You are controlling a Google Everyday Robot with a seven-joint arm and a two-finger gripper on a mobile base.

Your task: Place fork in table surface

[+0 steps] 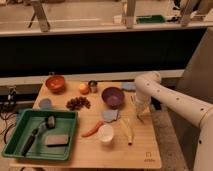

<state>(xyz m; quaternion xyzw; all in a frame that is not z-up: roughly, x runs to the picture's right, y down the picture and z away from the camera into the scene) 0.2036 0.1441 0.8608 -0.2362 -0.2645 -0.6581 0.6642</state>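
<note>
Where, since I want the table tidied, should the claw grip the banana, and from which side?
Probably mid-length, coming straight down from above, spanning its narrow width. The banana lies flat on the table, pointing roughly away from the camera, and the white cup sits close beside it. The claw hangs just past its far end.

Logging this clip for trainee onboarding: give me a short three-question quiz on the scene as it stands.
1. True or false: the sponge lies inside the green tray.
2. The gripper hangs low over which part of the table? A. the left end B. the front middle C. the right part
3. Name the thing lying between the green tray and the white cup.

Key: 1 true. 2 C. 3 the carrot.
</note>
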